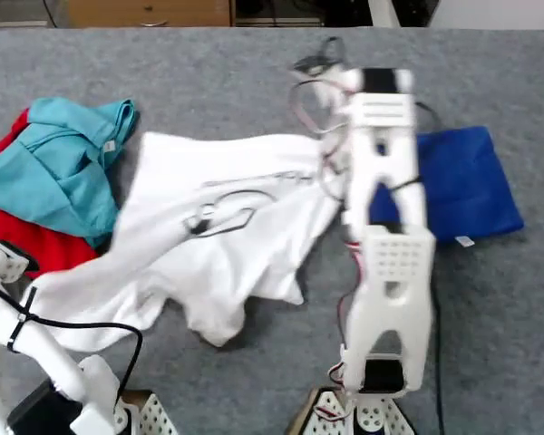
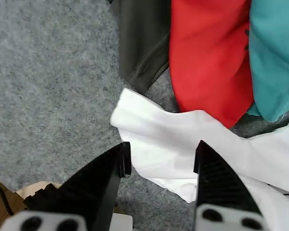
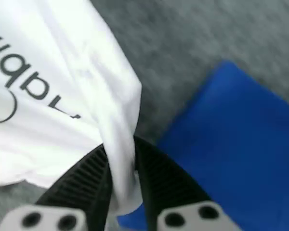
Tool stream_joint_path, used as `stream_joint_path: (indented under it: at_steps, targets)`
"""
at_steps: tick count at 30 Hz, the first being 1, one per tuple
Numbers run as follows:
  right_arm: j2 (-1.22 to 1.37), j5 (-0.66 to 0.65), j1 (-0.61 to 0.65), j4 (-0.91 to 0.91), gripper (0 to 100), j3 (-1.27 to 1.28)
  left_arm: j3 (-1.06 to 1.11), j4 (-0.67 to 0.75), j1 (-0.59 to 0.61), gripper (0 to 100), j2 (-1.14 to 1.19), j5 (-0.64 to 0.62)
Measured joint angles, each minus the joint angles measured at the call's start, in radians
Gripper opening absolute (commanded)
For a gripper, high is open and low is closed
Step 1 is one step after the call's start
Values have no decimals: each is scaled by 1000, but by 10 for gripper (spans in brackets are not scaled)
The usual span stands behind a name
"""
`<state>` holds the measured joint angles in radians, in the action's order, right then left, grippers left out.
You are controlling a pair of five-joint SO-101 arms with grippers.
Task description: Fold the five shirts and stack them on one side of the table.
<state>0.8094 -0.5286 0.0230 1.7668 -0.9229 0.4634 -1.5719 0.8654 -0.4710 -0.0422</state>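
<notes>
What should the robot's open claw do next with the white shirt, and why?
Probably lower the left gripper and close it on the white shirt edge beneath it. Its jaws stand open above that edge, while the right gripper is shut on the shirt's far side, so both could spread it flat.

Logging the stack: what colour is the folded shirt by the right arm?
Blue folded shirt; high view shows it best.

gripper (image 3: pixel 120 147): in the foreground, mid-frame; 2 black fingers (image 3: pixel 86 175) pinched on a fold of the white shirt
white shirt (image 3: pixel 53 96): black print; spreads from the pinched fold over the grey table (image 3: pixel 183 33)
blue shirt (image 3: pixel 231 154): flat on the table, just beside the fold
</notes>
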Motion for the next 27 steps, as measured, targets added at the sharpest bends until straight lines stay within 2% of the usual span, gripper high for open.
stream_joint_path:
  at_steps: [18, 24, 27]
  targets:
    - [-523, -321, -423, 0, 19, 516, 0, 0, 0, 225, 0, 2]
    - [-694, -404, -482, 0, 218, 603, 0, 0, 0, 225, 0, 2]
    - [-793, -408, -462, 0, 267, 611, 0, 0, 0, 225, 0, 2]
